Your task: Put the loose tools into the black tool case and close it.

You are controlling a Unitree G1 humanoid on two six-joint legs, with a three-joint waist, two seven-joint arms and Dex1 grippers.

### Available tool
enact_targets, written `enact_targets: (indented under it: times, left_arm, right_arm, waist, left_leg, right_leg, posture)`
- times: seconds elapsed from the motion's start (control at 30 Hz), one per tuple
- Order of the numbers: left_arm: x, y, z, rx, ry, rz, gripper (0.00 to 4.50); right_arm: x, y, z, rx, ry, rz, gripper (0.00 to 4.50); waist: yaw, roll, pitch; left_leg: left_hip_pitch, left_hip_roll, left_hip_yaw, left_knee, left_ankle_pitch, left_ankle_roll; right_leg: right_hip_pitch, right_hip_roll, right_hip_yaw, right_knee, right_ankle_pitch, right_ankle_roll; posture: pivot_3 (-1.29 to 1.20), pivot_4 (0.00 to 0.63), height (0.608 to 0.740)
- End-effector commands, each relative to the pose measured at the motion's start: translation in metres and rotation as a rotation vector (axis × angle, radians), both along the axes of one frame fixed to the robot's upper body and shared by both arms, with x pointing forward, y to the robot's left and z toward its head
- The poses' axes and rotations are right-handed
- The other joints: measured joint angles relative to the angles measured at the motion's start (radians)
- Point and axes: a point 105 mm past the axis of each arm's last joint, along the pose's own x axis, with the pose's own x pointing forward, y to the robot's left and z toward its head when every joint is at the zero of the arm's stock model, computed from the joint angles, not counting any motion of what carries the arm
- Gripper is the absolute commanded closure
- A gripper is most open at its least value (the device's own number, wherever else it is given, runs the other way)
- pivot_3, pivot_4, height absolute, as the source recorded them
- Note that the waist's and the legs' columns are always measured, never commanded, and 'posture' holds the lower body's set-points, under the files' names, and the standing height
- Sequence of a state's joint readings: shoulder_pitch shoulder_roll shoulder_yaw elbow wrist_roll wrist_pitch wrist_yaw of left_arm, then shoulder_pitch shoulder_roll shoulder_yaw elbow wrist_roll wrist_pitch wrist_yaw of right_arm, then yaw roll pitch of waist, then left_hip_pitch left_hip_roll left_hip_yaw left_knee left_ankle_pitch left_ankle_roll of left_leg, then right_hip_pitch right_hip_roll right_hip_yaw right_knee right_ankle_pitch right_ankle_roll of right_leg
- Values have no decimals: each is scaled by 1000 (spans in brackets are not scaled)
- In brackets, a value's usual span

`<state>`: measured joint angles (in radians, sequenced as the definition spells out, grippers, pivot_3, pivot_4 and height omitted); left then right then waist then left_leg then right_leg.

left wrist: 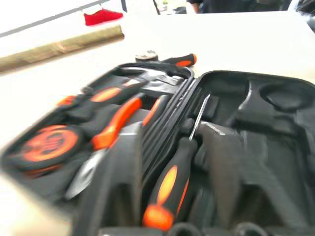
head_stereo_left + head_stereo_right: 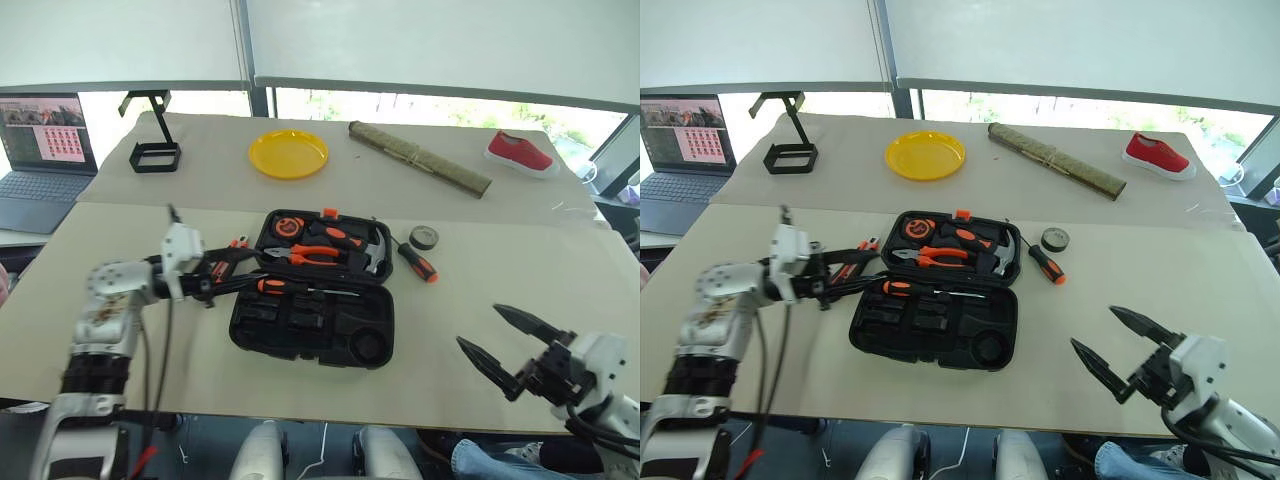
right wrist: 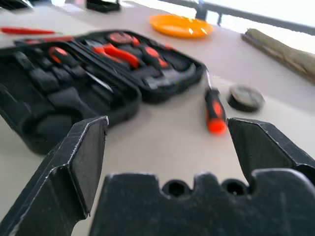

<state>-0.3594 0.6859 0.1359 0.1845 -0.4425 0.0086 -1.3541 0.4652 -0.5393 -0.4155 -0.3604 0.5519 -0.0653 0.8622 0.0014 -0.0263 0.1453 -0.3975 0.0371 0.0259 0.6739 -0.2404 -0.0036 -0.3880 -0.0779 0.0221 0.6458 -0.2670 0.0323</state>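
**Tool case open on the table, one screwdriver and the roll outside it**

The black tool case (image 2: 312,300) lies open at the middle of the table (image 2: 520,300), its lid half toward twelve o'clock and its base half toward six. In the lid half sit the pliers (image 2: 312,256) and the hammer (image 2: 372,250). An orange-and-black screwdriver (image 2: 300,288) lies along the hinge line inside the case. At three o'clock from the case, on the bare table, rest a second orange-and-black screwdriver (image 2: 418,263) and, just beyond it, the small dark roll (image 2: 423,237).

The left hand (image 2: 222,275) sits at nine o'clock from the case, pointing toward it, just beside its edge; its fingers (image 1: 123,187) stand apart with nothing between them. The right hand (image 2: 505,345) hangs at four o'clock from the case, well apart from it, fingers spread wide and empty.
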Motion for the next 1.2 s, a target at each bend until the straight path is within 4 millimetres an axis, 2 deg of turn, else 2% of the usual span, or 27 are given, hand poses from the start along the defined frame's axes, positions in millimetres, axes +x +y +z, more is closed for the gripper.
enact_targets:
  times: [0.03,0.1,0.3,0.4,0.5,0.7,0.83,1.07,1.2]
  left_arm:
    - [-19,35,16,-37,1,59,663]
    - [-27,39,16,-50,37,42,68]
    - [-31,16,22,-82,54,-53,68]
    - [-31,0,22,-104,59,-96,68]
    - [-30,-10,20,-107,55,-114,68]
    - [-29,-16,16,-104,45,-122,68]
    - [-31,-14,14,-102,42,-114,0]
    - [-37,-12,7,-99,59,-103,0]
    - [-37,-13,5,-102,63,-103,0]
  right_arm:
    - [10,-17,9,-31,4,-103,0]
    - [22,-13,17,-29,26,-77,0]
    - [80,2,30,-151,223,-67,0]
    - [112,8,27,-255,323,-82,0]
    - [140,13,27,-279,345,-105,0]
    - [176,25,10,-337,381,-92,0]
    - [186,36,5,-336,386,-58,964]
    - [191,45,5,-321,320,-59,3407]
    - [186,42,18,-309,223,-48,3467]
  waist:
    - [-7,0,0]
    - [-14,0,0]
    - [-12,0,1]
    - [-12,0,1]
    - [-9,-1,2]
    - [-13,-1,2]
    - [-15,-1,2]
    - [-13,-1,2]
    - [-13,0,2]
  left_leg:
    - [0,0,1,0,0,0]
    - [0,2,1,0,0,0]
    - [0,1,2,0,0,0]
    - [-2,0,2,0,0,0]
    - [-5,0,1,0,0,1]
    - [-17,-1,2,2,0,1]
    - [-17,-1,2,2,0,1]
    - [-17,-1,2,2,0,1]
    - [-17,-1,2,2,0,1]
  right_leg:
    - [0,0,1,0,0,0]
    - [-1,1,1,0,0,0]
    - [-2,1,2,0,0,-1]
    - [-3,1,2,0,0,-1]
    - [-5,2,2,0,0,0]
    - [-17,1,5,2,0,1]
    - [-18,1,5,1,1,1]
    - [-18,1,5,2,1,1]
    - [-18,1,5,2,1,1]
  posture:
    - [0,150,740]
    - [0,150,740]
    - [0,150,740]
    - [0,150,740]
    - [0,150,740]
    - [0,150,740]
    - [0,150,740]
    - [0,150,740]
    - [0,150,740]
